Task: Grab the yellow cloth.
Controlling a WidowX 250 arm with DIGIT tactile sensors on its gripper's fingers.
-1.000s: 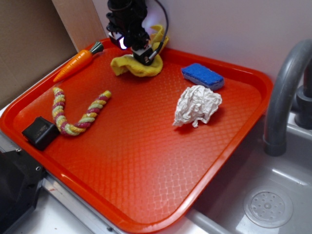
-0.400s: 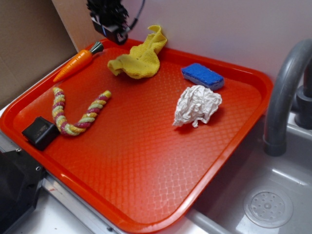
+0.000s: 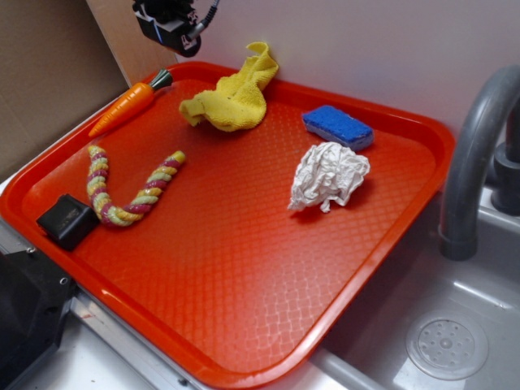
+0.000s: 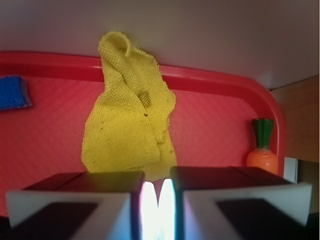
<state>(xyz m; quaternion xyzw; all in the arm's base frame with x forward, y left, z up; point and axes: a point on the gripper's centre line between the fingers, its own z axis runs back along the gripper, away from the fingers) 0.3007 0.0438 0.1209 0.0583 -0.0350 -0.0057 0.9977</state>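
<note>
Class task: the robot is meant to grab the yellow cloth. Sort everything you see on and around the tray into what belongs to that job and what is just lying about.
Belongs to the job:
yellow cloth
gripper

Just lying about:
toy carrot
braided rope
blue sponge
white paper wad
black block
red tray

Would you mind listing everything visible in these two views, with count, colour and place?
tray: one, red-orange, beside the sink
yellow cloth: one, yellow, tray's far edge, one end draped up against the wall
toy carrot: one, orange with green top, far-left rim
braided rope: one, yellow and pink, curved, left part of tray
black block: one, black, near-left rim
sponge: one, blue, far right of tray
crumpled paper: one, white, in front of the sponge
faucet: one, grey, right
sink drain: one, grey, lower right
gripper: one, black, raised above the far-left corner, holding nothing
</note>
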